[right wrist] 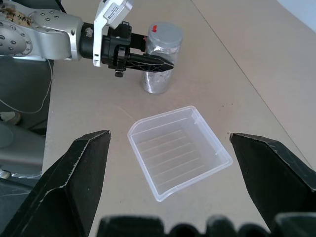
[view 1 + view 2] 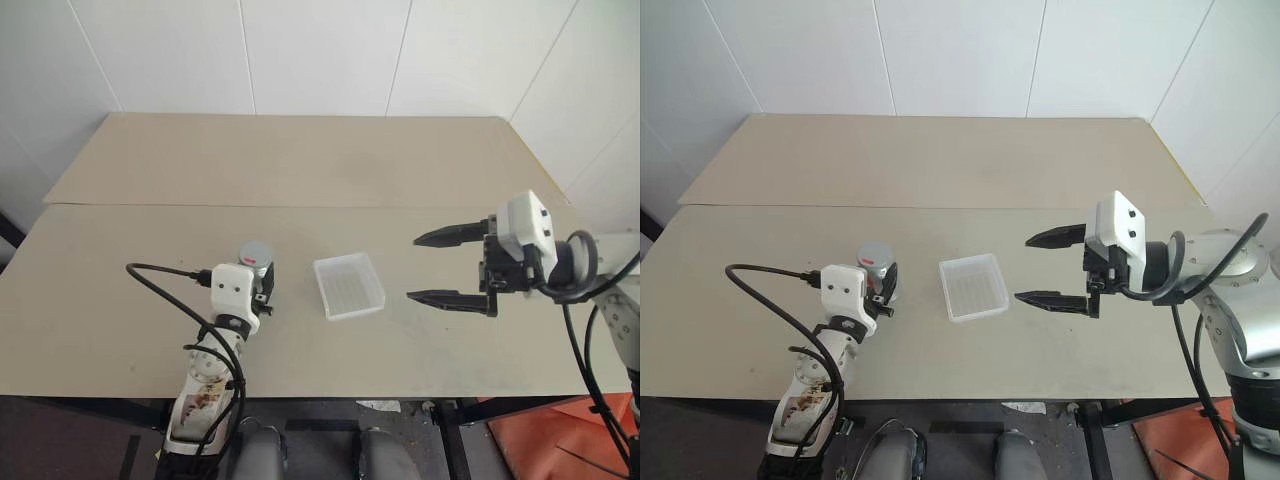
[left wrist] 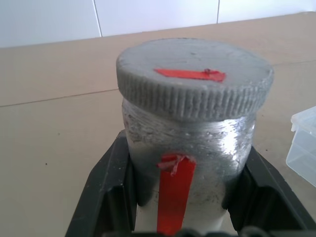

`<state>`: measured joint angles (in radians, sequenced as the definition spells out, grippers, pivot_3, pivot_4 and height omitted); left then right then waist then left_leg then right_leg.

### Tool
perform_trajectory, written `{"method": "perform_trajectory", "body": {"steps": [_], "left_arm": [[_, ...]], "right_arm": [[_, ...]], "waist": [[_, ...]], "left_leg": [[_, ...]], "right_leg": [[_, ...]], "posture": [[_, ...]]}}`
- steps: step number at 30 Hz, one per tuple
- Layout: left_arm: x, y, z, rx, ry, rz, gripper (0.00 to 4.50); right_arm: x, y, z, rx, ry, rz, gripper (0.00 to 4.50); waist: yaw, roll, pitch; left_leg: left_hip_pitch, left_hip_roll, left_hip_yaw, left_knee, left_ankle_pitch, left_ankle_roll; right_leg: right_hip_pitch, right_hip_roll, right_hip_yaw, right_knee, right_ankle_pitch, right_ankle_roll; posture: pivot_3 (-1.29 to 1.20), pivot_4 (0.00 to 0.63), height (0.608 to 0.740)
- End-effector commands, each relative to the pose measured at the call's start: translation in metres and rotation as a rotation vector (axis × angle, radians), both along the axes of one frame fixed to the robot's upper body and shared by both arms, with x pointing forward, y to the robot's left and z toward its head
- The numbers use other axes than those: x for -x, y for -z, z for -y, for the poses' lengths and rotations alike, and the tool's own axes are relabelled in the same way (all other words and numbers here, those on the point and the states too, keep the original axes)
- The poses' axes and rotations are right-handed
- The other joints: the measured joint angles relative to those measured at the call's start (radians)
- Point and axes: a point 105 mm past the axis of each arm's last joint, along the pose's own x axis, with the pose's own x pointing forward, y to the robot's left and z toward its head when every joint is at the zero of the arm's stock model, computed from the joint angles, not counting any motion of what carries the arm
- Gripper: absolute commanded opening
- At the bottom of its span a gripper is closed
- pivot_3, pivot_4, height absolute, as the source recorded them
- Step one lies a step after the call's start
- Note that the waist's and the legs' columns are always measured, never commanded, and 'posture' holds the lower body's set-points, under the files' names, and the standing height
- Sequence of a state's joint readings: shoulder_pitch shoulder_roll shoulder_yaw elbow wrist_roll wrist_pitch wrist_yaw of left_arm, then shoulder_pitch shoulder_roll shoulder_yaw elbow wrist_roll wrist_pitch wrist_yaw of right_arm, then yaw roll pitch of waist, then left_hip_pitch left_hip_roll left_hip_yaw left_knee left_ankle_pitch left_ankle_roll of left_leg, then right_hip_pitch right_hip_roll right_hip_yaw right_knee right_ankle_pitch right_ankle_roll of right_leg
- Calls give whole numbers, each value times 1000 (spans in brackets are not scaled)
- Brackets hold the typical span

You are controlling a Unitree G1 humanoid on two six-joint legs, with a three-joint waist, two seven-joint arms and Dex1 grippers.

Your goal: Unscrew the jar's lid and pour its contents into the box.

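I have the left tool clamped on the jar — steadying it upright on the worktop, lid on. The right tool hangs wide open, empty, beside the box — free for the lid.

Jar: shiny silver, scuffed, glossy red tape strip. Lid: matt grey, ribbed rim, above left gripper fingers. Box beside it: translucent plastic, smooth, ribbed floor. Table: matt beige board.

my arms are silver-grey metal with white plastic wrist housings. my left gripper and right gripper each have two black pointed fingers. black cables loop off both wrists. the left forearm has a worn sticker and small screws.
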<state>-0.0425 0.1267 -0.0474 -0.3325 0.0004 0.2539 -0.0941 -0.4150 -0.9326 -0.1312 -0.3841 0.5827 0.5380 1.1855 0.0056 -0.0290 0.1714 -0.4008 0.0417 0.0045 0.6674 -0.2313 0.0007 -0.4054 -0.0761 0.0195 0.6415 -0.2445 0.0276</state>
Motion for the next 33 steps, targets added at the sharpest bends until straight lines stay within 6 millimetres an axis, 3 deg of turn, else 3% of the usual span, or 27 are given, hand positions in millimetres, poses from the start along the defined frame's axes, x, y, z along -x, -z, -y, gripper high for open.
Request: {"method": "perform_trajectory", "body": {"steps": [1, 4, 8, 10, 14, 23, 33], "left_arm": [[-3, -25, -3, -54, 59, 97, 1924], [-6, -47, -14, -79, 178, 114, 1924], [-1, -85, -27, -69, 564, 37, 1924], [2, -95, -31, -61, 677, 10, 1924], [4, -112, -23, -108, 911, 8, 1924], [-5, -112, 13, -149, 1198, -6, 1924], [-8, -113, 30, -170, 1313, 12, 1924]], "right_arm": [[7, -14, -5, -34, -23, 75, 4500], [4, -17, -13, -71, -26, 94, 4500], [-9, -30, -33, -178, -20, 124, 4500], [-12, -35, -42, -213, -26, 126, 4500], [-14, -50, -75, -317, -62, 102, 4500], [-28, -63, -130, -346, -31, 46, 4500], [-34, -61, -148, -319, -17, 28, 4500]], "waist": [[0, 0, 0], [-2, 0, 0], [-15, 0, 0], [-19, 0, 0], [-19, 0, 0], [-18, 0, 0], [-20, 1, 0]], "left_leg": [[0, 0, 0, 0, 0, 0], [0, 0, 0, 0, 0, 0], [1, 1, 0, 0, 0, 0], [0, 1, 0, 0, 0, 0], [-1, 0, 0, 0, 0, 0], [-7, 0, -1, 0, 0, 0], [-15, 0, -1, 2, 1, 0]], "right_leg": [[0, 0, 0, 0, 0, 0], [0, 1, 0, 1, 0, 0], [-1, 1, 0, 2, 0, 0], [-1, 1, -1, 2, 0, 0], [-2, 0, -1, 0, -1, 1], [-8, 0, -2, 3, 0, 0], [-17, 0, -2, 6, 0, 0]], "posture": [[0, 150, 740], [0, 150, 740], [0, 150, 740], [0, 150, 740], [0, 150, 740], [0, 150, 740], [0, 150, 740]]}}
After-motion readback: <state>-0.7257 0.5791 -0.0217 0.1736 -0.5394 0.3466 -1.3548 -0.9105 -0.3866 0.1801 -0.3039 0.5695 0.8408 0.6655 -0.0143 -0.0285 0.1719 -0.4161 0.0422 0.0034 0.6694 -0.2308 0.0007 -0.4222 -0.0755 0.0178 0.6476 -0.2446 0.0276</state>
